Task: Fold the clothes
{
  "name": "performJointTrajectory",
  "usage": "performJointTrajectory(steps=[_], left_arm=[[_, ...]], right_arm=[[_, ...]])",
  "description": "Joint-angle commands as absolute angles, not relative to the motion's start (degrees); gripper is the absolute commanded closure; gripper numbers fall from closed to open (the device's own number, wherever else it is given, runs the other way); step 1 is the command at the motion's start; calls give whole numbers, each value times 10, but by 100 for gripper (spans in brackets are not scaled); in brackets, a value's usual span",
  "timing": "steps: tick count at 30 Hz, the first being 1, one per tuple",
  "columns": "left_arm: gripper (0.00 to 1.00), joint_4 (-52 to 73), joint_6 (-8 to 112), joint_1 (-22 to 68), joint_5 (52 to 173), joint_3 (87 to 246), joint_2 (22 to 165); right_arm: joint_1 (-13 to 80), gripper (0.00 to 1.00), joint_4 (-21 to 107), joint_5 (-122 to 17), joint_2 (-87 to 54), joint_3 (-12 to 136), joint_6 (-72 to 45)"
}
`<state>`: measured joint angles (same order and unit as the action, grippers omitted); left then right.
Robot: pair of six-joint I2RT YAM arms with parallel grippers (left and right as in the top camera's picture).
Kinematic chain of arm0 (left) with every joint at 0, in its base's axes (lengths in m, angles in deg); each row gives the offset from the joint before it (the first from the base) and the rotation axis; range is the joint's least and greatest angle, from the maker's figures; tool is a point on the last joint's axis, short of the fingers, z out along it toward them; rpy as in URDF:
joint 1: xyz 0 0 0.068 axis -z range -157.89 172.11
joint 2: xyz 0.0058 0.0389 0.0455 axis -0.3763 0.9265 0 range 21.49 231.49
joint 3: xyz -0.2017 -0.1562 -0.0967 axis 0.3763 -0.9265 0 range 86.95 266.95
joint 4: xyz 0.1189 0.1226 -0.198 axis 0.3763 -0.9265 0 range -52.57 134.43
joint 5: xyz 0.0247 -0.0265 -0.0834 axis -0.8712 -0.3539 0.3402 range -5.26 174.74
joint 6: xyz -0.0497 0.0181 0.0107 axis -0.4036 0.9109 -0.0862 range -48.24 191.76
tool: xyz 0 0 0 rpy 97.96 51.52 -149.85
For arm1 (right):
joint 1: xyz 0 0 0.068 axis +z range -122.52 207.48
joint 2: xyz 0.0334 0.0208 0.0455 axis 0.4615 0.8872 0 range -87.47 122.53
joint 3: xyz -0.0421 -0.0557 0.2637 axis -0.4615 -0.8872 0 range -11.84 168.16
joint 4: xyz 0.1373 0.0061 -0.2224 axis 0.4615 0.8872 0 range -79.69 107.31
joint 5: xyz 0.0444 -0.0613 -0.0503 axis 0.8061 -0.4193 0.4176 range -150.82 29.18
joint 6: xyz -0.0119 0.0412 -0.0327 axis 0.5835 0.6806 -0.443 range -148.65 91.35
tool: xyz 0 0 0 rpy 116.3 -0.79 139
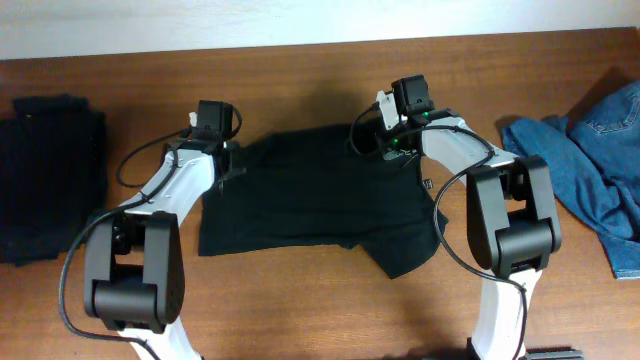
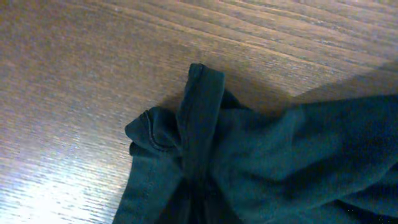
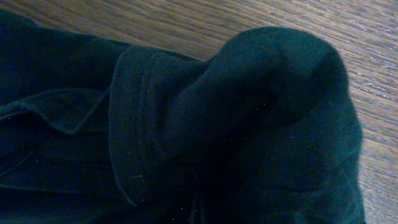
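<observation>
A plain black soft-cloth shirt [image 1: 310, 195] lies spread mid-frame on the brown wooden bench [image 1: 300, 60]. The left pincer [image 1: 226, 152] and right pincer [image 1: 392, 142] pinch its upper corners (both fully closed).

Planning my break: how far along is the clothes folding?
Done: one dark pile looks folded at left. In hand: the black shirt lies spread, left claw and right claw pinching its far edge. Left: folding it, then the blue denim garment.

Matt cloth garment [image 1: 310, 190], smooth wood table [image 1: 300, 70]
</observation>
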<state>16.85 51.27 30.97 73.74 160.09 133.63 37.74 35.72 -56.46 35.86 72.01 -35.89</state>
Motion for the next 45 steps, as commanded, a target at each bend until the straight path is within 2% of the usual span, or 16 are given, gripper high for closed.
performJointTrajectory(steps=[1, 11, 27, 29, 32, 40, 45], left_arm=[[99, 170, 516, 309, 740, 1617, 1340], [99, 192, 516, 303, 768, 1686, 1340], [99, 283, 516, 230, 770, 1696, 1342], [98, 291, 516, 231, 774, 1696, 1347], [90, 297, 516, 231, 796, 1696, 1360], [82, 334, 519, 230, 785, 1696, 1400], [82, 348, 519, 231, 811, 1696, 1400]], right_arm=[[375, 96, 366, -568, 367, 724, -352], [375, 96, 366, -568, 367, 724, -352], [375, 96, 367, -568, 367, 724, -352], [375, 96, 367, -568, 367, 724, -352], [375, 96, 367, -568, 367, 724, -352], [375, 96, 370, -568, 367, 723, -353], [375, 96, 370, -568, 367, 723, -352]])
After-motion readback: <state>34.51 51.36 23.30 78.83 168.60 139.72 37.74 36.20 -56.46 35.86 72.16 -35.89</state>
